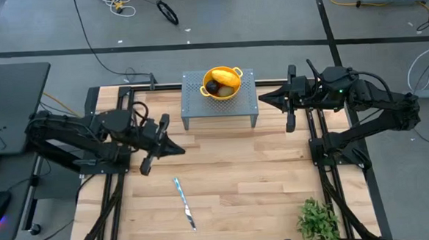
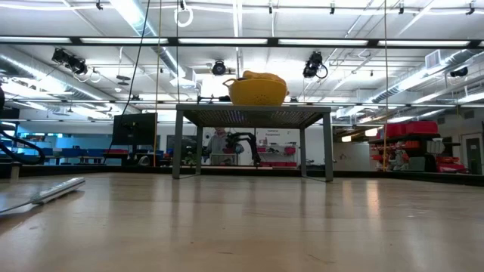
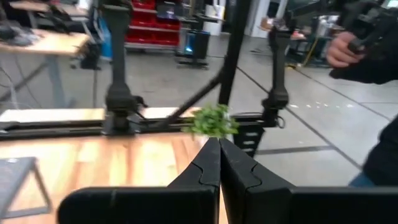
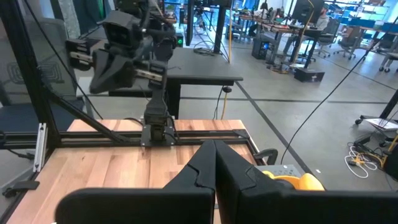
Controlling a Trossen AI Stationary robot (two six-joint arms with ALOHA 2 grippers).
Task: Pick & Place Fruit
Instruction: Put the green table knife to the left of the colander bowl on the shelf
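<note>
Left gripper: the left gripper is clenched, with nothing between its fingers, and hangs over the left part of the desk, its tip pointing toward the middle.
Right gripper: the right gripper is also clenched and empty; it waits just beside the right end of the small metal stand, pointing at it.
Fruit: the fruit lies in a yellow bowl on top of the stand, at the far middle of the desk. I can see one yellow-orange oblong piece, its long axis running roughly left to right, and one dark round piece beside it. A paler round piece lies next to the dark one.
Key relation: from the right gripper the bowl lies to the side, near, and lower than the fingers; from the left gripper it lies farther off, across the stand's near edge. I judge the right arm to be the nearer one.
Nearby things: a silver knife lies on the near part of the desk and a leafy plant stands at the near right corner, both well apart from the bowl.
Obstacles: the bowl's rim and handles, and the stand's edge, are what a reach must clear.
</note>
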